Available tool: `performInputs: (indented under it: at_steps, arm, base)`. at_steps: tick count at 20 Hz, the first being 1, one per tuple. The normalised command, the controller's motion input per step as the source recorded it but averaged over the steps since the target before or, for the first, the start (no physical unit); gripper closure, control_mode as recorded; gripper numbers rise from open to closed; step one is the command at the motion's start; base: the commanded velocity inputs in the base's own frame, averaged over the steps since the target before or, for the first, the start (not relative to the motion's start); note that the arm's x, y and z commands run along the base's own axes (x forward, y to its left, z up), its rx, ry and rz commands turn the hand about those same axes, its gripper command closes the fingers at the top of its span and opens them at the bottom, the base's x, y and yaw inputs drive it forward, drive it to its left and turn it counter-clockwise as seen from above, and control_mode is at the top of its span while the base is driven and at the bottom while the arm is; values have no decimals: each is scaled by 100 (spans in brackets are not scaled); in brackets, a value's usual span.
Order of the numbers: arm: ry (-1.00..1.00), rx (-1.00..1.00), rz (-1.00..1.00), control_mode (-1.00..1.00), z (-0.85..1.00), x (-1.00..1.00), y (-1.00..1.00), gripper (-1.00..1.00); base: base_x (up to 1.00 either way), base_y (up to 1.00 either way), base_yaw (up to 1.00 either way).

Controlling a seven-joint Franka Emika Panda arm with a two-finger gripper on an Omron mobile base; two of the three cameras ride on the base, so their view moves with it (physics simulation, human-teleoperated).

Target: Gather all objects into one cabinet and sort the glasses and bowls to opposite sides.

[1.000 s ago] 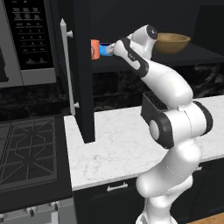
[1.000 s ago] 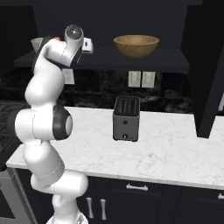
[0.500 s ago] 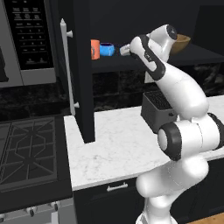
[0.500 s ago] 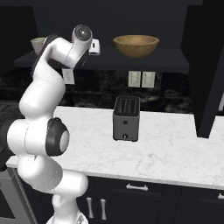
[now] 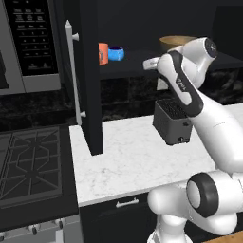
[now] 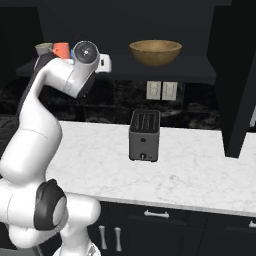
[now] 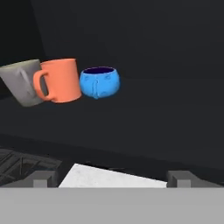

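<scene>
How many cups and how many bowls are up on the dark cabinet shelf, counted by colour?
Orange cup: 1
Blue cup: 1
Grey cup: 1
Wooden bowl: 1
Total: 4 things on the shelf, with the three cups grouped at one end and the bowl apart at the other.

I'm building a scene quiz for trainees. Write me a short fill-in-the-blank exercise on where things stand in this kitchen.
1. The squat blue cup stands beside the ____ cup on the dark cabinet shelf.
2. The wide wooden bowl sits on that shelf above the black ____.
3. The gripper's jaws are ____ and hold nothing.

Missing words: orange; toaster; open
</scene>
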Motion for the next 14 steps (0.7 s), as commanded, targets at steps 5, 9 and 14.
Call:
performInputs:
  at_steps: [5, 9, 14]
  arm:
    - [0, 0, -9, -100, 21, -100, -67, -100]
    - [0, 0, -13, -100, 13, -100, -54, -100]
    - [0, 0, -14, -100, 1, -100, -39, -100]
  base:
    - [0, 0, 0]
    - [0, 0, 0]
    - [0, 0, 0]
